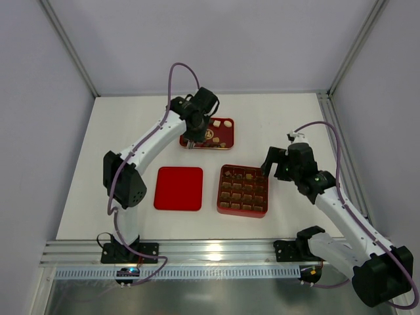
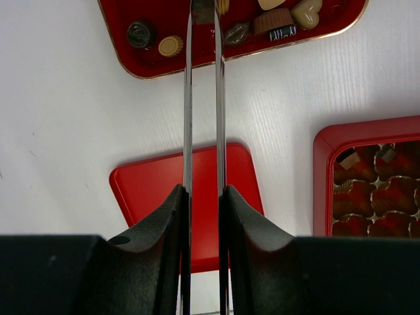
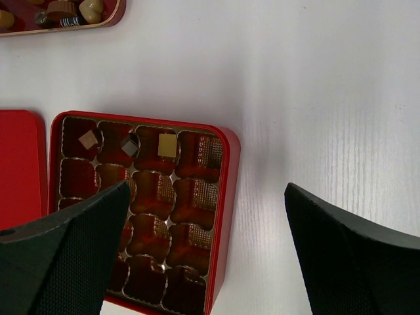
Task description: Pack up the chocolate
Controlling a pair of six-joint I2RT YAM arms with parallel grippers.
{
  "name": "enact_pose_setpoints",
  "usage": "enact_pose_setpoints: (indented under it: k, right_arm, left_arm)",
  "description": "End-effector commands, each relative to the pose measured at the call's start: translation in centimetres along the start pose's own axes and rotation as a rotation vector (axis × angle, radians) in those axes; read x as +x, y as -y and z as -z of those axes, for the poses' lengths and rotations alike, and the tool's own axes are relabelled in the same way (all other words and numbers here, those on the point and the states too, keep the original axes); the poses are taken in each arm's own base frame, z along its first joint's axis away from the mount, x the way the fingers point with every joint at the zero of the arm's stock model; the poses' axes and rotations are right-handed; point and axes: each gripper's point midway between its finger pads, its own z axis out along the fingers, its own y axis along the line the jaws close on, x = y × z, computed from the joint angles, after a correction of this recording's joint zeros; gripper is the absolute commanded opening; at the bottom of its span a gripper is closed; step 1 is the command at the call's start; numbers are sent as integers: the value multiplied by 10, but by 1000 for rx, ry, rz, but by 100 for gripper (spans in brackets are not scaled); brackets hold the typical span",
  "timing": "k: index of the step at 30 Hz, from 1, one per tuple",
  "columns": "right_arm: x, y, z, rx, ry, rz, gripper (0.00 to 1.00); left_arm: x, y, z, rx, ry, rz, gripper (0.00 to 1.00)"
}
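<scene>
Loose chocolate pieces (image 1: 213, 131) lie in a shallow red tray (image 1: 228, 122) at the back. In the left wrist view, dark, tan and cream pieces (image 2: 170, 45) show in it. My left gripper (image 1: 190, 143) reaches over the tray's near edge. Its thin blades (image 2: 203, 12) stand almost together, with a dark piece between the tips. The red gridded box (image 1: 243, 211) holds three small pieces (image 3: 167, 146) in its far row. My right gripper (image 3: 207, 190) is open and empty above the box's right rim (image 3: 226, 197), and also shows in the top view (image 1: 268, 167).
A flat red lid (image 1: 178, 188) lies left of the box, also in the left wrist view (image 2: 151, 190). The enclosure's walls and frame rails border the white table (image 1: 295, 125).
</scene>
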Motion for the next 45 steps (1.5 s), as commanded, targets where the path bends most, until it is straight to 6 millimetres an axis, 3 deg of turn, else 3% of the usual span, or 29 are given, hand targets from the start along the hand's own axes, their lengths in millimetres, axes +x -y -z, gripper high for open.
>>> enact_pose_setpoints:
  k: [1,5,11,21,35,40,45]
  right_arm:
    - [-28,-6,7,2,74,-5,100]
    - [-36,-5,13,15,92,-12,100]
    - [-50,0,27,50,123,-24,100]
    - [-72,17,62,130,217,-75,100]
    - [-69,32,77,181,238,-99,100]
    - [-68,31,76,175,236,-98,100]
    - [-64,32,73,171,231,-95,100]
  left_arm:
    - [-16,4,41,44,95,7,25]
    - [-15,16,59,68,126,-7,25]
    - [-10,52,85,122,173,-47,25]
    - [19,143,109,300,193,-133,26]
    - [62,213,104,417,135,-192,25]
    - [74,226,102,425,119,-216,25]
    - [82,225,94,411,97,-227,26]
